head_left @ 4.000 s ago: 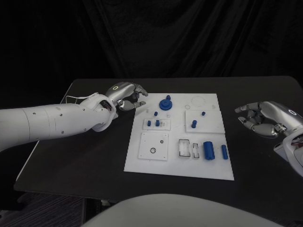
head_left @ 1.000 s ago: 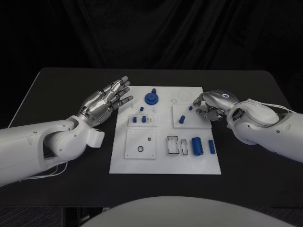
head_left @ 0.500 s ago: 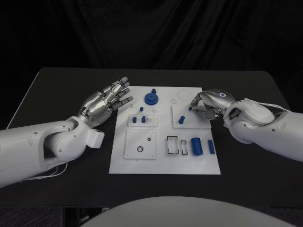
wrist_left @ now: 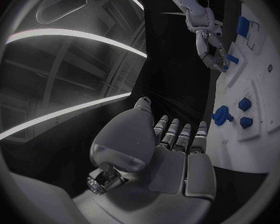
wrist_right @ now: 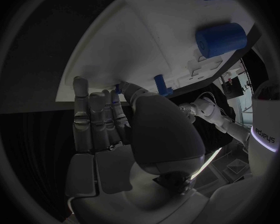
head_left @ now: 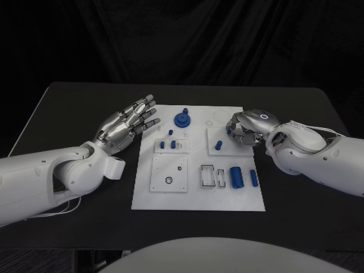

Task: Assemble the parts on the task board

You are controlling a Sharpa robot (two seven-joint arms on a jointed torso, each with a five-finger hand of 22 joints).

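The left hand (head_left: 131,121) hovers flat with fingers spread apart, holding nothing, just off the left edge of the white task board (head_left: 197,196), which lies on the black tabletop (head_left: 75,99).

Beyond its fingertips, on the board, a round blue knob (head_left: 183,119) already stands seated, and a pair of short blue pegs (head_left: 172,143) stand upright in a small raised block. Nearer the robot a square plate with a ring hole (head_left: 169,174) looks unfilled. Between the two hands another blue peg (head_left: 218,144) stands in its own block.

The right hand (head_left: 244,130) is curled over the far right part of the board, fingers drawn together around a small blue peg (wrist_right: 117,89); whether it truly pinches it or only touches it I cannot tell.

On the robot's side of that hand, a blue cylinder (head_left: 236,177) and a slim blue pin (head_left: 253,176) lie loose beside empty slots (head_left: 208,175), so I'd judge the job about half done.

Black curtains close off the room behind.
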